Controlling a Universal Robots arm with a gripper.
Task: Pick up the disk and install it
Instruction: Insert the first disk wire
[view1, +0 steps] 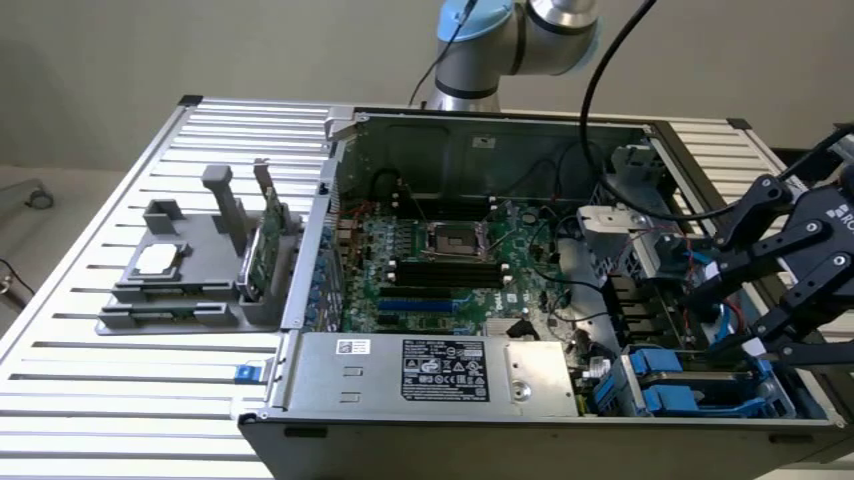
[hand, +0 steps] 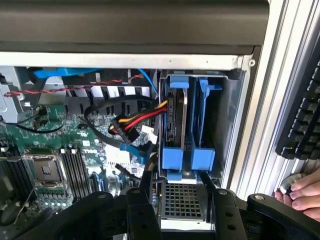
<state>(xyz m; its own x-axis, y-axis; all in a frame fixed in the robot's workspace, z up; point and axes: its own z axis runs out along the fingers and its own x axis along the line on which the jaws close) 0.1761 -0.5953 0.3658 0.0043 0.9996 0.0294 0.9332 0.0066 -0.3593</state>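
Note:
The disk (hand: 175, 117) stands on edge inside the case's drive bay, its dark metal body framed by a blue plastic carrier (hand: 172, 157). A second blue carrier (hand: 204, 150) sits right beside it. My gripper (hand: 176, 179) hovers over the bay, open. One black fingertip (hand: 147, 177) stands on each side of the carrier's near end, with no grip showing. In the exterior view the gripper (view1: 734, 325) hangs above the blue carriers (view1: 674, 385) at the case's front corner, on that view's right.
The open computer case (view1: 334, 150) lies on a slatted table with its motherboard (view1: 441, 260) and power supply (view1: 441, 368) exposed. Red, yellow and black cables (hand: 132, 120) run close to the bay. A grey fixture (view1: 174, 290) holds a silver chip (view1: 158, 260) and green card (view1: 271, 235). A person's hand (hand: 302, 192) rests by a keyboard (hand: 305, 120).

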